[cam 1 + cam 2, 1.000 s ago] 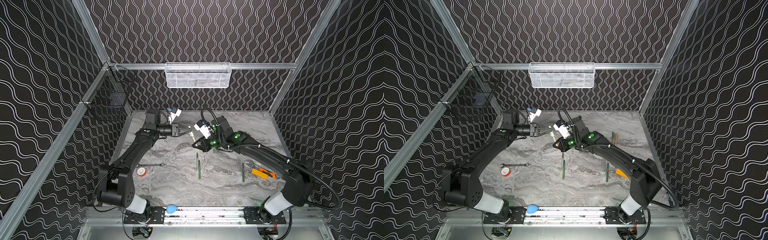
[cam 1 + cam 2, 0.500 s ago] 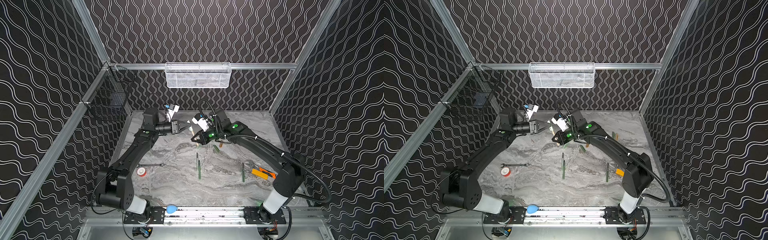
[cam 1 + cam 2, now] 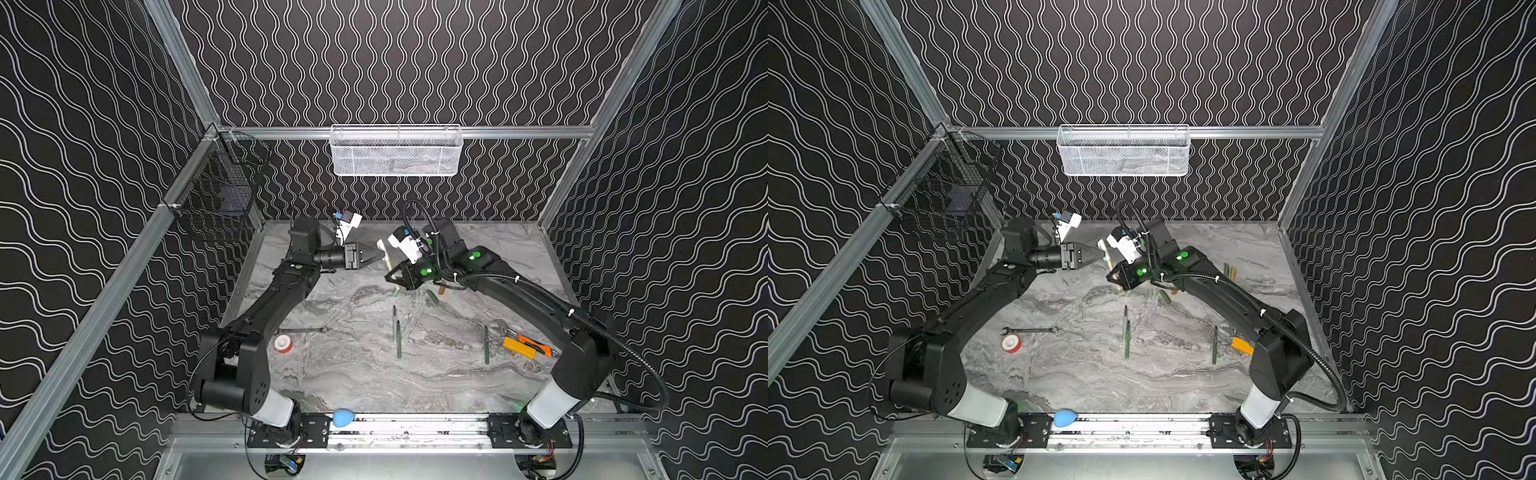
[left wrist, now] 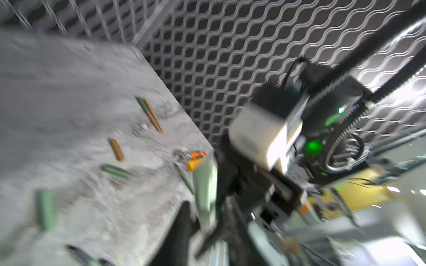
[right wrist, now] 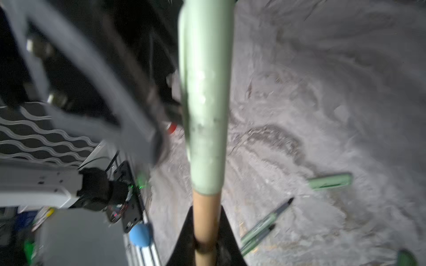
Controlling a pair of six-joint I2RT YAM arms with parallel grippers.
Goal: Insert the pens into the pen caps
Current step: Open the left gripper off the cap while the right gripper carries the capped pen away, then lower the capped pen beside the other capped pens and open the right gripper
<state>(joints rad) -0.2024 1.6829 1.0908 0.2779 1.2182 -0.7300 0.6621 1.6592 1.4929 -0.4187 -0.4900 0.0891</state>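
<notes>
My right gripper (image 3: 396, 277) is clamped tight on the lower end of a tan pen (image 5: 205, 218), holding it above the table (image 3: 353, 374) over the far middle, capped end up. A pale green cap (image 5: 205, 92) sits over the pen's upper end, with bare tan barrel showing below it. My left gripper (image 3: 374, 254) is right at that cap from the left. The wrist view is blurred, and I cannot tell whether its fingers are pinching the cap or spread off it. Loose caps (image 3: 432, 296) lie on the table close below the right gripper. Two uncapped green pens (image 3: 399, 340) lie side by side in the middle. A third green pen (image 3: 486, 347) lies to their right, near the utility knife (image 3: 519, 348). A wrench (image 3: 303, 330) and a tape roll (image 3: 283, 344) lie to the left.
</notes>
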